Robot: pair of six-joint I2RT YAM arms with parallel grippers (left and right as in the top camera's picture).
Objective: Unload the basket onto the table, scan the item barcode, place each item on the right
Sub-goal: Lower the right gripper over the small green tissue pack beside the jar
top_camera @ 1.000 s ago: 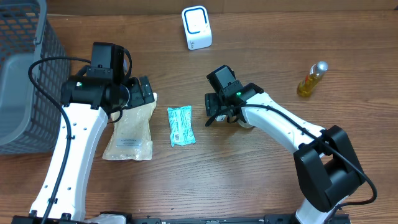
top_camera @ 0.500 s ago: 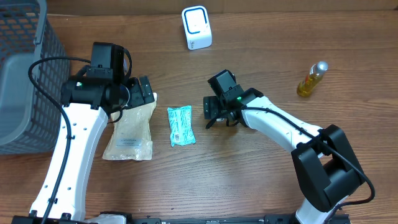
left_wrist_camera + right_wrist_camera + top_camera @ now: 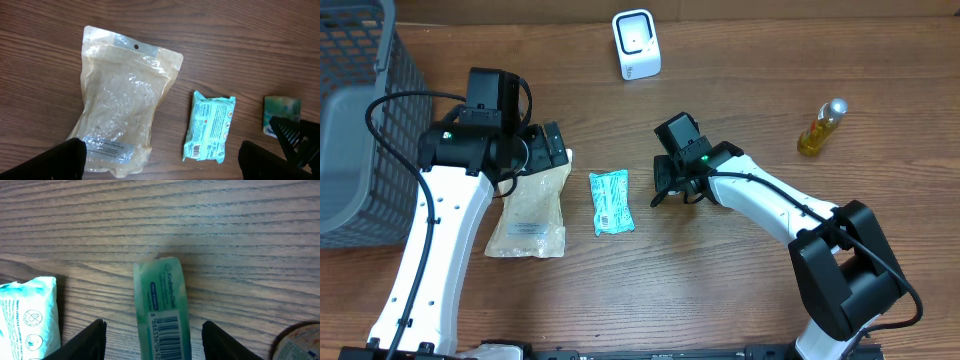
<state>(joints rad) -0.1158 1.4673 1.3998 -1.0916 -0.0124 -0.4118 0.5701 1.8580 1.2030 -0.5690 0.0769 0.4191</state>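
Right gripper [image 3: 152, 327] closing, jaws straddling the green barcoded pack [image 3: 161, 300] without touching it; left gripper [image 3: 160, 145] spread wide above the clear pouch [image 3: 125, 100]

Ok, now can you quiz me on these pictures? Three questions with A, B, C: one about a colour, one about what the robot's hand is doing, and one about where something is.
1. What colour is the scanner?
A. white
B. red
C. black

2. How is the right hand?
A. shut on the scanner
B. shut on nothing
C. open, with its fingers either side of the small green pack

3. Where is the yellow bottle?
A. on top of the scanner
B. on the table, alone, on the right arm's side
C. between the right hand's fingers

Answers:
1 A, because its body is white in the overhead view.
2 C, because wood shows between each finger and the pack.
3 B, because it sits by itself on the wood, far from the packs.
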